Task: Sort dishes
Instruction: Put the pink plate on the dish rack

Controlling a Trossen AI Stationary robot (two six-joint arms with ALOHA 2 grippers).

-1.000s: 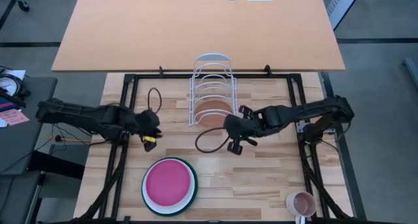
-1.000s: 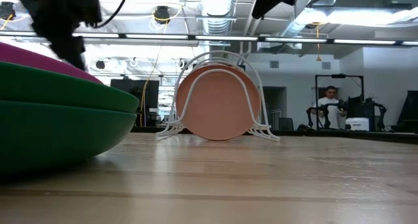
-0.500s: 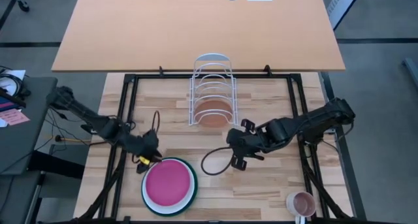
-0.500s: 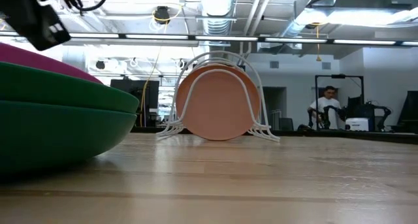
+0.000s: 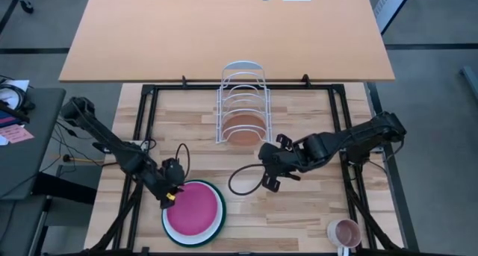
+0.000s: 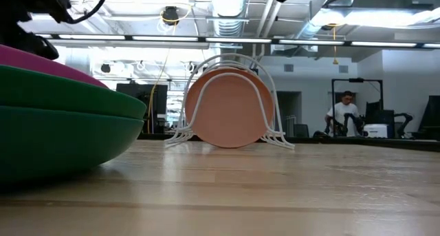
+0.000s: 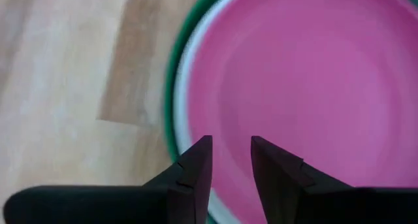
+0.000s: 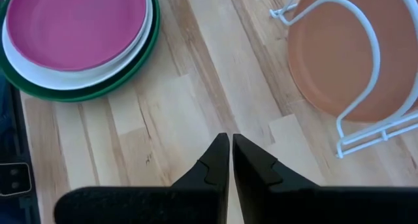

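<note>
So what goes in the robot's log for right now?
left gripper: open over pink plate | right gripper: shut, empty | brown plate: in rack

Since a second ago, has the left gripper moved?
Yes. In the high view the left gripper has swung away from the white wire rack, toward the near edge, and is now over the rim of the pink plate on the stack.

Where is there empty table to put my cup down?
Bare wood lies between the plate stack and the pink mug, and left of the wire rack. It is crowded just before the rack, where the right gripper hovers.
</note>
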